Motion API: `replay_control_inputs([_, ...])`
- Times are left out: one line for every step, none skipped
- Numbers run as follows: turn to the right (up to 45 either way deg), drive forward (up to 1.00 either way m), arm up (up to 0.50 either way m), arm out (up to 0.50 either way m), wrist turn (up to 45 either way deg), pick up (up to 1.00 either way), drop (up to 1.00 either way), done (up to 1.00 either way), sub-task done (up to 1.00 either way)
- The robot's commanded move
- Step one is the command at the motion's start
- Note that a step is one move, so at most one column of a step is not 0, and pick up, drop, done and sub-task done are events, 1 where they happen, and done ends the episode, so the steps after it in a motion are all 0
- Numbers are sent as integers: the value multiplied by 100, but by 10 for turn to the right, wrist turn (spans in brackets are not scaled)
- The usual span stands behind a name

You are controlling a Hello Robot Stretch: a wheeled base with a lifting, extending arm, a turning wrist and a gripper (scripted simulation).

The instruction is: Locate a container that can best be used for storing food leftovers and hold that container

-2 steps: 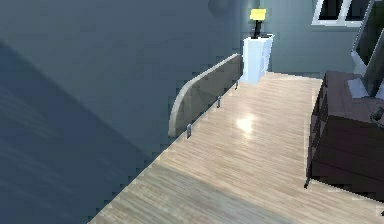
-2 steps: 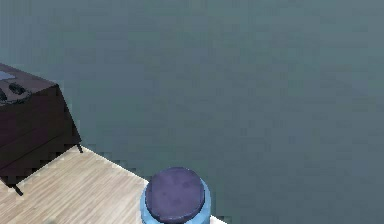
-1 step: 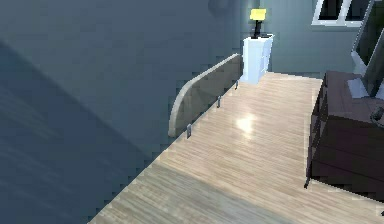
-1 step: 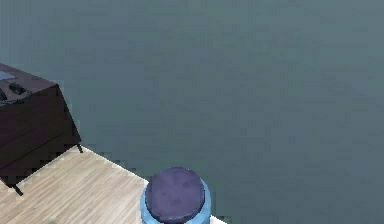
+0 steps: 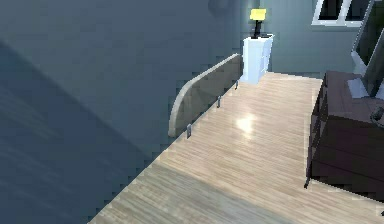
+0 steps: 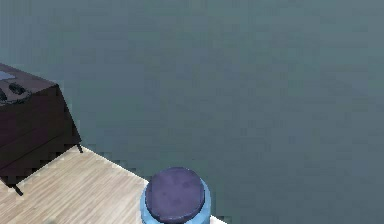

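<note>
A round object with a dark purple top and a light blue body (image 6: 176, 196) shows at the bottom of the arm side view; what it is I cannot tell. No food container can be made out in either view.
In the forward view a beige curved headboard (image 5: 205, 92) runs along the grey wall on the left. A white nightstand (image 5: 256, 57) with a yellow lamp (image 5: 258, 20) stands at the back. A dark dresser (image 5: 348, 130) sits at the right, seen again as a dark cabinet (image 6: 30, 125). Wood floor (image 5: 240, 150) lies open between.
</note>
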Motion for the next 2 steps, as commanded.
replay_control_inputs([0, 0, 0, 0, 0, 100, 0, 0, 0])
replay_control_inputs([0, 0, 10, 0, 0, 0, 0, 0, 0])
